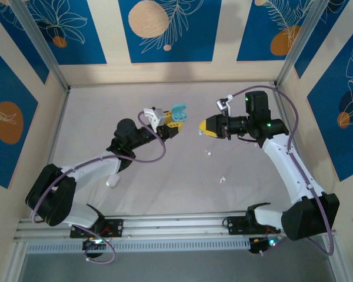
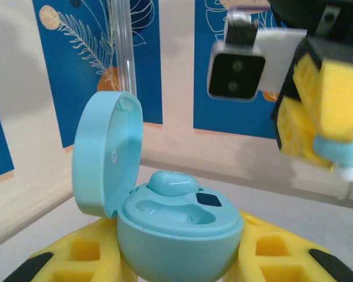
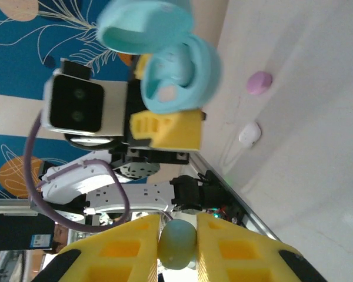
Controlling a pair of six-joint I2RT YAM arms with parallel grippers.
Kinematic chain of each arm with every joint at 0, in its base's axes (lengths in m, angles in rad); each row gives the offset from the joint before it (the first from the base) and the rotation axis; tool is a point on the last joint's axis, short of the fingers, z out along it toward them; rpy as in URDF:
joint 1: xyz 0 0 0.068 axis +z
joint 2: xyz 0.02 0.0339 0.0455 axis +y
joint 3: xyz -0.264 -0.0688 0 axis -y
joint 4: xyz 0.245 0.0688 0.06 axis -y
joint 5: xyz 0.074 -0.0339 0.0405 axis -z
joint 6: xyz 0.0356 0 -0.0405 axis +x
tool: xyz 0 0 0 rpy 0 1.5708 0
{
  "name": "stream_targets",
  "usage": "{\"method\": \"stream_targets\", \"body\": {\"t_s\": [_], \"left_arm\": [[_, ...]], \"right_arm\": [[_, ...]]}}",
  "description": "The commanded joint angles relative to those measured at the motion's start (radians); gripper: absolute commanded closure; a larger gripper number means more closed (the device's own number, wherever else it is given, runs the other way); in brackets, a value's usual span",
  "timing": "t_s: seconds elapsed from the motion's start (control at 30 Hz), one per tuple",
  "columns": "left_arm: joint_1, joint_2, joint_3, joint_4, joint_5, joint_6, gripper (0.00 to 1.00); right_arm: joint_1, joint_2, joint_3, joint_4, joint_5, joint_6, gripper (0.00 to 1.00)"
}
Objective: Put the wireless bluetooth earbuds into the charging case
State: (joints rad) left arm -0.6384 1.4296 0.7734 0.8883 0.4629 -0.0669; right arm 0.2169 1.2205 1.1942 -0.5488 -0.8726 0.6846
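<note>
- Holding the open blue case (image 2: pixel 179 232) above the table (image 1: pixel 165 176), the left gripper (image 1: pixel 170 125) was clamped round its base.
- The right gripper (image 1: pixel 203 127), near it, pinched a blue bud (image 3: pixel 177 245) between its fingertips.
- The lid (image 2: pixel 103 158) stood tilted back, so the approach should come from the open side.
- One socket (image 2: pixel 165 212) sat empty beside a seated bud (image 2: pixel 173 182); the held bud needed lining up over it, then a gentle press.
</note>
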Motion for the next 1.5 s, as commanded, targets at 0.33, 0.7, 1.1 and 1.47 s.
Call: {"method": "stream_targets", "body": {"t_s": [0.33,0.7,1.1,1.47], "left_arm": [[-0.053,0.072,0.059,0.107,0.057,0.049,0.69],[-0.058,0.071,0.067,0.101,0.065,0.035,0.69],[-0.057,0.068,0.079,0.106,0.071,0.018,0.69],[-0.057,0.063,0.072,0.125,0.043,0.014,0.69]], "right_arm": [[0.15,0.031,0.177,0.001,0.284,-0.072,0.79],[0.222,0.106,0.241,-0.007,0.369,-0.09,0.79],[0.265,0.153,0.293,-0.084,0.514,-0.131,0.8],[0.293,0.182,0.333,-0.189,0.545,-0.171,0.79]]}}
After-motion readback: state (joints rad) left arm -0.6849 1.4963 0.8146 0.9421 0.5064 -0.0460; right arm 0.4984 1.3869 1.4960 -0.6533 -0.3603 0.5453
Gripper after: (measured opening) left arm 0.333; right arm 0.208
